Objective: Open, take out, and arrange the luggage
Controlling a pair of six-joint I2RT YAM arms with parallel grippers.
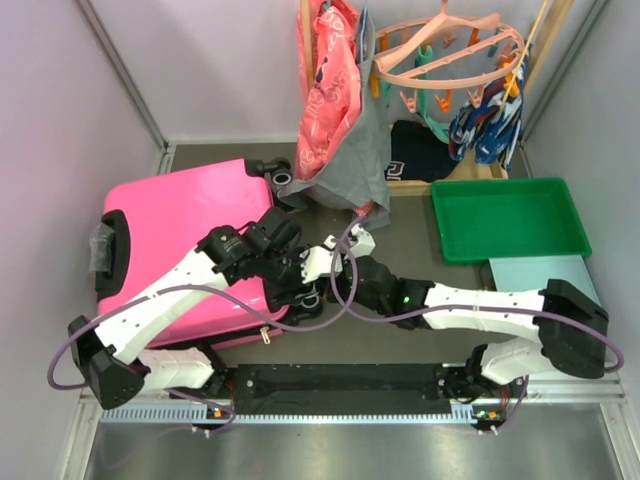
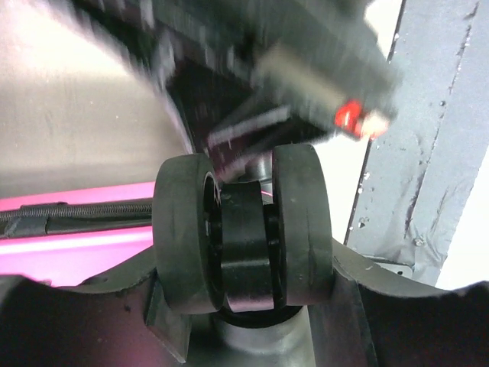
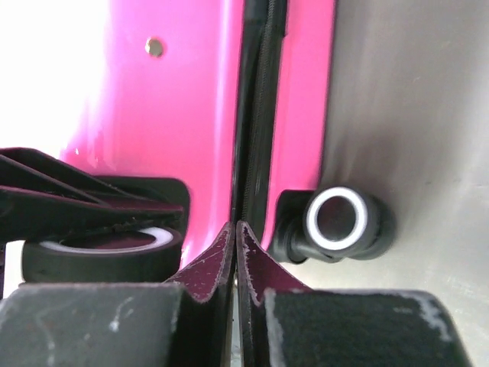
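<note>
Top view: the closed pink suitcase (image 1: 180, 220) lies flat at left. The left gripper (image 1: 303, 295) and right gripper (image 1: 342, 284) crowd its near right corner, probably after the zipper. Hung clothes (image 1: 335, 120) dangle beside its far right corner, and a green tray (image 1: 505, 218) sits well right.

Left wrist: the jaws are spread astride a twin caster (image 2: 244, 237).

Right wrist: the jaws are pinched together at the suitcase's zipper seam (image 3: 256, 115). I cannot tell whether they hold a pull.

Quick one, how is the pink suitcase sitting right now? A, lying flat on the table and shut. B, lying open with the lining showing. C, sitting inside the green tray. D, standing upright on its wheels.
A: the hot-pink suitcase lies flat with one shell facing up, and the right wrist view shows its black zipper seam closed between the two pink halves.
</note>
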